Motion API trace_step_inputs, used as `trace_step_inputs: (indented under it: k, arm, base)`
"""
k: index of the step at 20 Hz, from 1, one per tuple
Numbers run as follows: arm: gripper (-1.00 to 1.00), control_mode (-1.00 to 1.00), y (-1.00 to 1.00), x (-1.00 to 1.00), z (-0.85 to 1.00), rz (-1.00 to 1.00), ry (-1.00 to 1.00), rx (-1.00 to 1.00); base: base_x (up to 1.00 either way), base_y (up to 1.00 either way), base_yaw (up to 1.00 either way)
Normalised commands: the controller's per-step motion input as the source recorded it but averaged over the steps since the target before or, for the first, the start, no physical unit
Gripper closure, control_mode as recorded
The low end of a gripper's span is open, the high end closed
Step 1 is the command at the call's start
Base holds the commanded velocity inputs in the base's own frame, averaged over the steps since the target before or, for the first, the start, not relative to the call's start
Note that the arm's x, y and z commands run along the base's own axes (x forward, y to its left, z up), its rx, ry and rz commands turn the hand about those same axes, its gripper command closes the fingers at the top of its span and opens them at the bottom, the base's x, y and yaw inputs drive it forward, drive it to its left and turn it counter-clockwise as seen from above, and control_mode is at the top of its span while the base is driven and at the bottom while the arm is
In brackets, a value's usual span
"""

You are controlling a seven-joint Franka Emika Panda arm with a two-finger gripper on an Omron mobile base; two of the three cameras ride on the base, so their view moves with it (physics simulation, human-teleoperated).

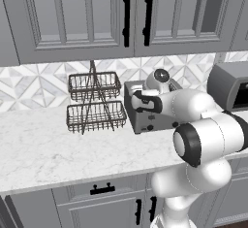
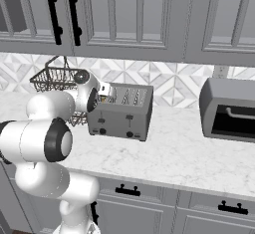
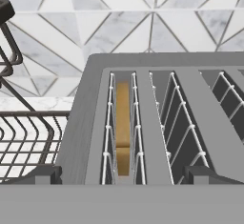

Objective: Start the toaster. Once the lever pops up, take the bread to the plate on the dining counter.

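**Hand poised over the toaster, bread down in the leftmost slot**

Starting at the far left of the marble worktop (image 1: 43,144), the two-tier wire basket (image 1: 94,103) stands against the patterned tile backsplash (image 3: 143,23), both tiers see-through. Just to its right, near it but apart, sits the toaster (image 2: 121,112), boxy and grey, square on the worktop. And there's the arm, reaching in from the near side, wrist bent down over the toaster's left end.

Look down through the hand view: the gripper (image 3: 121,176) hangs right above the slots, its two dark fingertips (image 3: 45,174) spread wide, one low at the left edge of the toaster top and one over by the second slot. Nothing between them, nothing touched. Directly under that gap lies the bread (image 3: 123,127), a tan slice sunk deep between the wire guides of the leftmost slot. The slots to its right show bare wire.

On the front face in the right base view, a lever (image 2: 129,117) sits as a small dark tab near the top of its slot, with round dark knobs (image 2: 130,134) low beneath it.

Further right, well apart from the toaster, the toaster oven (image 2: 230,111) stands with its dark glass door and bar handle. Grey cabinets (image 1: 72,18) with black handles hang overhead.
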Motion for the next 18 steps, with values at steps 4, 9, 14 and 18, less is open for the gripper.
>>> trace_step_inputs:
  k: [4,9,14,18]
  arm:
    - [-1.0,-1.0,0.0,0.0,0.0,0.0,0.0,0.0]
    - [-1.0,-1.0,0.0,0.0,0.0,0.0,0.0,0.0]
    - [-1.0,-1.0,0.0,0.0,0.0,0.0,0.0,0.0]
    - [-1.0,-1.0,0.0,0.0,0.0,0.0,0.0,0.0]
  base:
    - [0.0,0.0,0.0]
    - [0.0,0.0,0.0]
    - [0.0,0.0,0.0]
    - [0.0,0.0,0.0]
